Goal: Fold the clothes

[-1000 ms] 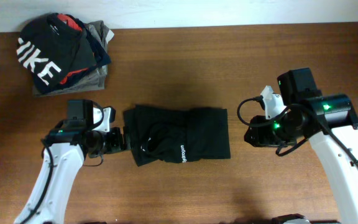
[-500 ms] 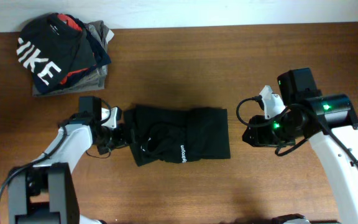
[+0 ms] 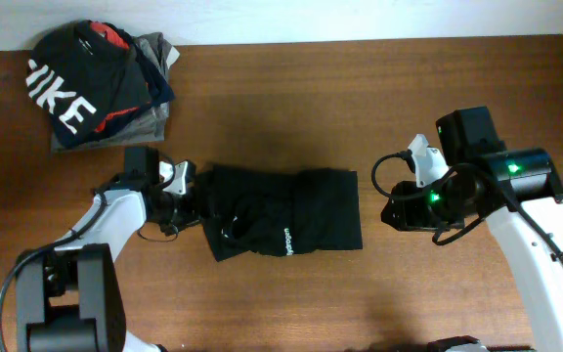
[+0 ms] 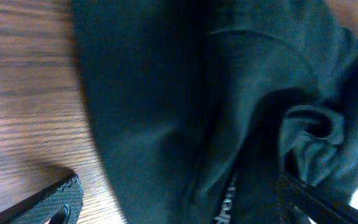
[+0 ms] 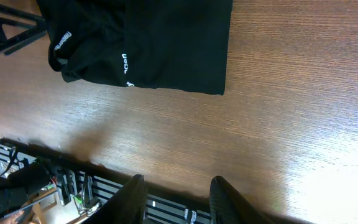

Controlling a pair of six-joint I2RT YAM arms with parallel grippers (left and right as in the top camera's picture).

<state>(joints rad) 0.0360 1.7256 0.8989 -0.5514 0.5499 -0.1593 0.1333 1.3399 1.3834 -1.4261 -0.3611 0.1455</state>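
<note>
The leggings (image 3: 281, 225) sit mid-table doubled into a lumpy rectangle, so I'd guess you're past halfway, with one more fold plus smoothing left. Your left gripper (image 4: 179, 196) is spread wide across their left edge, and your right gripper (image 5: 178, 180) is spread too, empty, well off right. No bins or baskets, just the other clothes (image 3: 101, 83) stacked far-left.

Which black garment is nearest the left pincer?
The black leggings with small white lettering mid-table, beside the left pincer; the top with big white letters lies farther away.
</note>
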